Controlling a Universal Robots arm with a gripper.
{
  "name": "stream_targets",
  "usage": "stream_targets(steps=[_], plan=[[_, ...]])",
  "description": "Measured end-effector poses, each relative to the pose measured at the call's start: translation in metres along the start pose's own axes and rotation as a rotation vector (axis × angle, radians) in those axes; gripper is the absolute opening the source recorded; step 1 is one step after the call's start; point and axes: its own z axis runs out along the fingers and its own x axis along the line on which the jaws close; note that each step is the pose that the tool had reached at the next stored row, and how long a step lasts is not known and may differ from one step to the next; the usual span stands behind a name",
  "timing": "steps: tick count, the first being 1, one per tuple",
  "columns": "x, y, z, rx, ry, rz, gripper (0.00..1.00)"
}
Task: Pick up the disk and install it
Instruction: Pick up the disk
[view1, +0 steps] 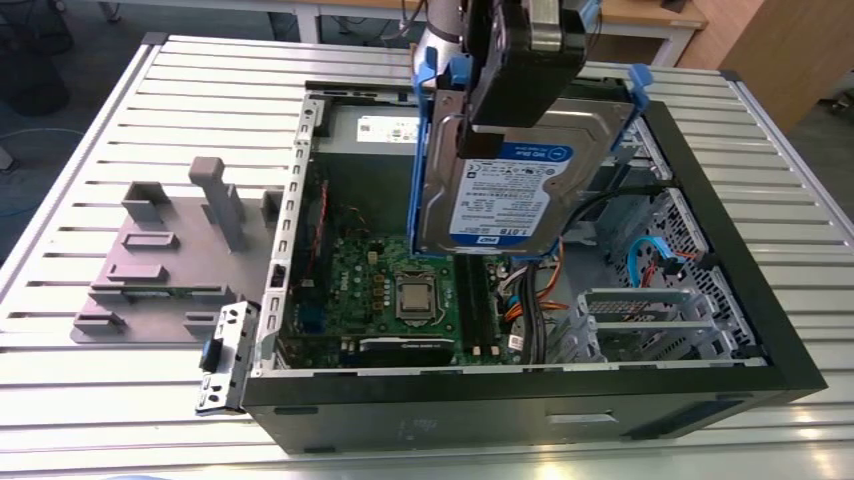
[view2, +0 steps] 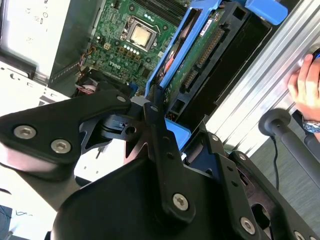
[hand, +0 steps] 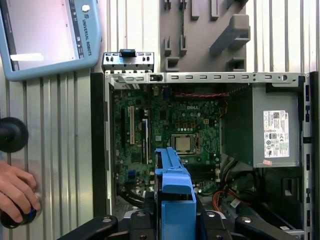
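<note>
- Gripper (view1: 487, 120) closed on the disk (view1: 514, 200). One black finger lies across the labelled face. The grip is on the upper end.
- Disk hangs on edge, tilted slightly, blue rails along its sides, label toward the exterior camera.
- It sits over the open computer case (view1: 534, 385), its lower edge above the motherboard (view1: 400, 290). How deep it reaches cannot be told.
- In the first wrist view, the disk's blue rail (hand: 174, 195) lies in line over the board.
- Case rests on the slatted table (view1: 134, 400), with a grey fixture plate (view1: 147, 270) beside it on the exterior view's left.
- A person's hand (hand: 17, 192) rests on the table near a pendant (hand: 50, 40).
</note>
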Motion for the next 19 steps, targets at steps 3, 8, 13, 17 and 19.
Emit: stream_targets(steps=[3, 8, 13, 17, 19], plan=[[0.0, -0.001, 0.0, -0.0001, 0.0001, 0.0, 0.36], [0.0, -0.0025, 0.0, 0.0, 0.0001, 0.0, 0.36], [-0.0001, -0.0041, 0.0, 0.0, 0.0, 0.0, 0.36], [-0.0001, -0.0052, 0.0, 0.0, 0.0001, 0.0, 0.36], [-0.0001, -0.0058, -0.0001, 0.0, 0.0001, 0.0, 0.36]])
